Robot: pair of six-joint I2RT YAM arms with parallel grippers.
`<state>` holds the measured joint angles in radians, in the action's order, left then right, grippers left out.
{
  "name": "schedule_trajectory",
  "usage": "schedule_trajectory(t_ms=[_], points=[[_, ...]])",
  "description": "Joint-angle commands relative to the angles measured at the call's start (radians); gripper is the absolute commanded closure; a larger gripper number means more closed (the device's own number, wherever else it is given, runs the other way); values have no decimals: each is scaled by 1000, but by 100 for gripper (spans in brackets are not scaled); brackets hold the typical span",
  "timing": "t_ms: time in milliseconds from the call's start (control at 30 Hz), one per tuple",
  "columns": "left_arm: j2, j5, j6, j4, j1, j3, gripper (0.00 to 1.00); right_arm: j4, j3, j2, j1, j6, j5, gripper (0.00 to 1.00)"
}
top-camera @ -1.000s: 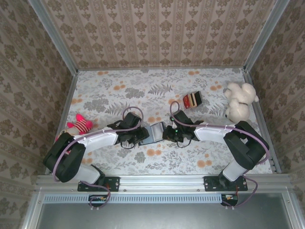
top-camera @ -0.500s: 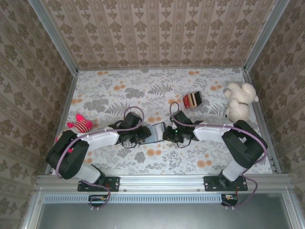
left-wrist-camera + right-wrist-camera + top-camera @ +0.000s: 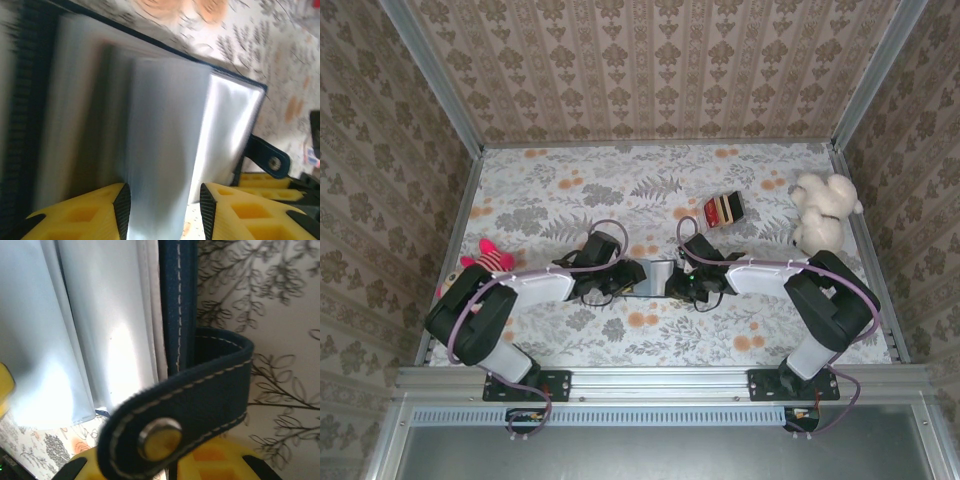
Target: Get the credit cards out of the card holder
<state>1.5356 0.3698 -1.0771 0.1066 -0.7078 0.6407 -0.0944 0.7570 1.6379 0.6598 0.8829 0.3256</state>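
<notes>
A: So, what has changed over the last second?

B: The left arm has swung in toward the middle of the surface [image 3: 570, 190]. The left jaws have come right up to the card holder [image 3: 656, 276], which lies open between the two arms.

A: Are they gripping it?

B: Not by my reading. They stand apart, astride a pale inner leaf [image 3: 165, 150], and a sliver of surface shows beside one pad [image 3: 201, 210]. That view is blurred, though.

A: And the other side?

B: It hasn't budged. The right jaws are nearly together, pinching the holder's navy edge by the closing tab [image 3: 175, 405].

A: Any credit cards out?

B: None that I can make out, and I can't tell whether that leaf is a card or a sleeve. I'd judge the pull is only starting: one side anchors while the other lines up.
</notes>
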Motion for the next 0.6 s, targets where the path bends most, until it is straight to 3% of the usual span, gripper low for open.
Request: schedule_trajectory(t_ms=[0, 567], points=[[18, 101, 23, 69, -10, 26, 55, 15, 28, 11, 9, -23, 28, 83], [47, 143, 45, 169, -19, 78, 53, 6, 30, 12, 9, -27, 14, 83]])
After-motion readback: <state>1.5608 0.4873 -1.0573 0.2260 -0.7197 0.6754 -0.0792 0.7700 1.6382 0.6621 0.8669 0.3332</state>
